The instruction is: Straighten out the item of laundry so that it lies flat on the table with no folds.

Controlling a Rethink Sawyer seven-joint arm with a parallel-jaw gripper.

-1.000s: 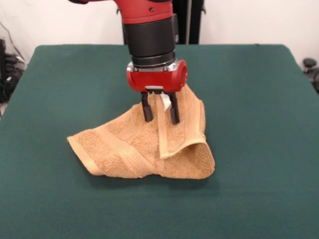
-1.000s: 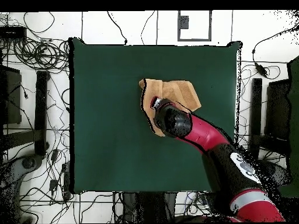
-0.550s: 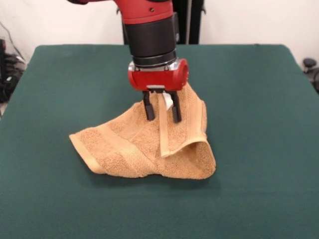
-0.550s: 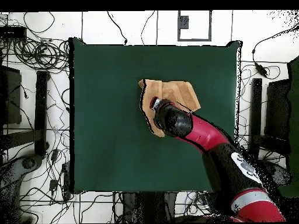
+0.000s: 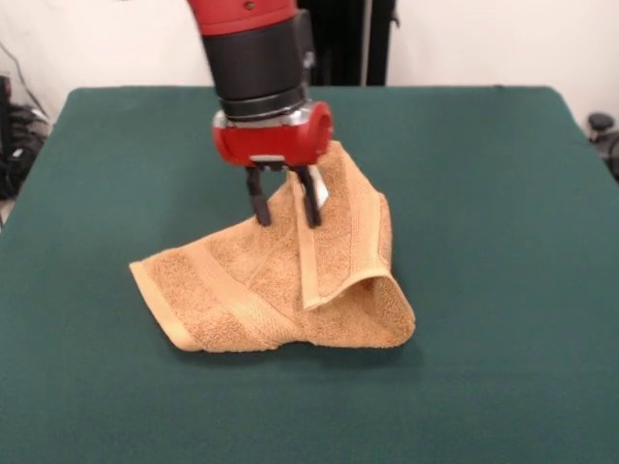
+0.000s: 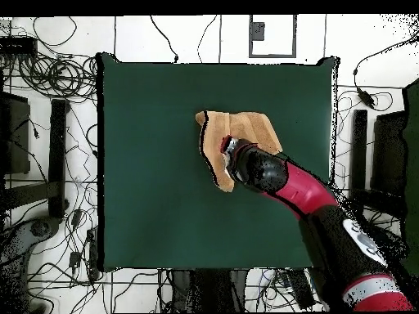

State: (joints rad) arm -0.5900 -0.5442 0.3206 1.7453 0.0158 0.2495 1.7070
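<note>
Towel: the small orange-tan terry towel (image 5: 280, 280) lies crumpled near the middle of the large dark green cloth-covered table (image 5: 503, 193), its right half folded over and raised into a peak at the far side.
Border band: a flat woven band (image 5: 309, 261) runs down the front of the raised fold; a second band crosses the low left corner, which lies flat on the cloth.
Label: a small white care label (image 5: 317, 193) shows just beside one finger, near the peak.
Claw: the red and black gripper (image 5: 283, 205) points straight down over the peak, its two dark fingers (image 5: 258, 205) standing apart with towel visible between them; it looks open, gripping nothing that I can see.
Step in hand, as I judge it: moving away from the raised fold, open and empty.
Opening the fold well: pinch only the top layer at the band's edge, lift just enough to clear the layer beneath, then draw the fold towards the right and lay it down slowly.
Risk: gripping both layers would drag the whole towel instead of opening it.
</note>
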